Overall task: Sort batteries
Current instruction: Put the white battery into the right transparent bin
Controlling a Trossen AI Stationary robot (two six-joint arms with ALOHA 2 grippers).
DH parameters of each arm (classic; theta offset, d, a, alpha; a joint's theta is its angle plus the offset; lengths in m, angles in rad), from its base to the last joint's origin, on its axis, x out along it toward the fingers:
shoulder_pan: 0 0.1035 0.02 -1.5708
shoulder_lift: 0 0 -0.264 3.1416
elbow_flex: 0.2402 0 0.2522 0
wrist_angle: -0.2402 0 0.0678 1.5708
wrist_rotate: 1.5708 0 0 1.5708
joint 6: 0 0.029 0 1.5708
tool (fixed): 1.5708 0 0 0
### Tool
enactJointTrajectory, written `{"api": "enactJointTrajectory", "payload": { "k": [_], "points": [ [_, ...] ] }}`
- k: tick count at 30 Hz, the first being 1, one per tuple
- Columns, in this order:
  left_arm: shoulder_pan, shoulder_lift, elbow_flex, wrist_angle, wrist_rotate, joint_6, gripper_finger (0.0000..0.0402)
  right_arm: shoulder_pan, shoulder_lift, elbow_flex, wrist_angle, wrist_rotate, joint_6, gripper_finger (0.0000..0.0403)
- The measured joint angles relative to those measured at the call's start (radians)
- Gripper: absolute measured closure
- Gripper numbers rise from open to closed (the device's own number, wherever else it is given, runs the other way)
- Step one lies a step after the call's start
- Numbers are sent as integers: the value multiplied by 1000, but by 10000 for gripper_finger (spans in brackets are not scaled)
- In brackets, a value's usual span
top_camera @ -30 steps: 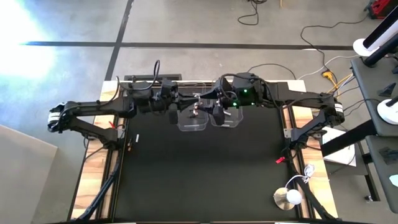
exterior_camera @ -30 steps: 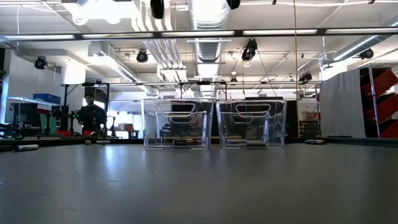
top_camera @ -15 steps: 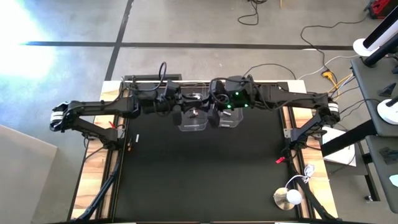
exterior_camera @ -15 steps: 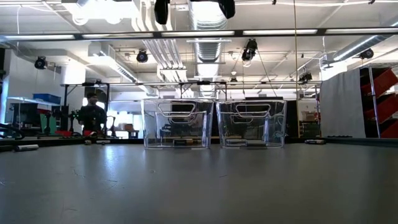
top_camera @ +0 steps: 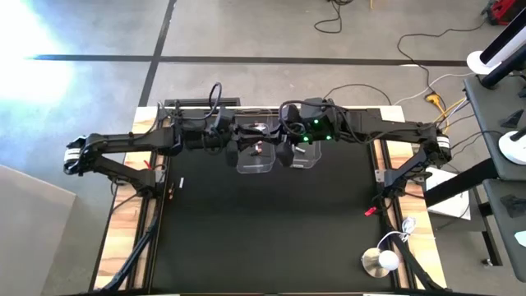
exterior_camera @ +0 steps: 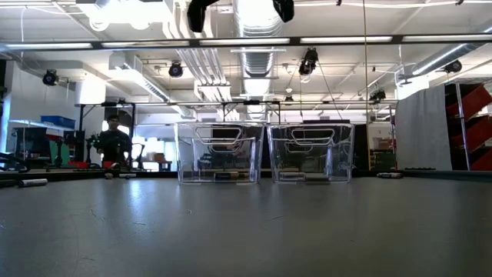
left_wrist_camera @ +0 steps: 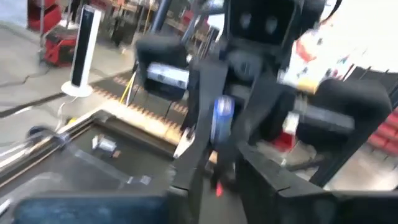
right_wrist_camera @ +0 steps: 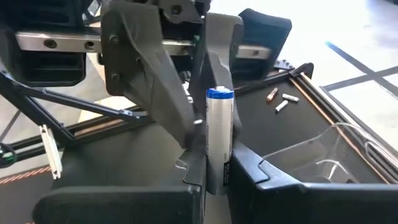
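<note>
– Silvery-white battery with a blue cap: where is it?
– Upright, clamped between the fingers of the right gripper. The right wrist view shows it clearly, with its lower end sunk between the two dark fingers.
– And the other arm?
– The left gripper faces the right one head-on and stands right against the battery's upper half. Whether it grips the battery or only flanks it, I cannot tell. Its own wrist view is blurred and shows the blue cap among other things.
– Where over the table does this happen?
– At the far edge, seen from above. Both arms reach inward from the sides and meet above two clear plastic bins.
– Describe the bins.
– They stand side by side on the black mat, nearly touching. The left bin and right bin are alike, and each has a handle opening in its wall. The grippers hang over them, at the top edge of the low view.
– Any other batteries?
– Yes, loose batteries lie on the mat near its edge: one coppery, two pale. In the low view one more lies at the far left of the table and another at the far right.
– Anyone in the room?
– A person stands far behind the table, on the left.
</note>
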Motion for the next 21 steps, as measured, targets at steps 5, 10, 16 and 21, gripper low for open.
{"api": "enactJointTrajectory", "payload": {
  "k": [5, 10, 16, 21],
  "points": [
    [34, -106, 6, -254, -21, 46, 286, -58, -45, 3, -168, 3, -53, 377],
    [39, -215, 6, -597, -207, 34, 258, -161, -34, -13, -432, 75, -175, 377],
    [38, -297, 4, -859, -284, -79, 247, -267, 16, -146, -454, 2, -304, 377],
    [26, -331, 1, -883, -285, -118, 247, -321, 81, -251, -464, 10, -490, 377]
  ]
}}
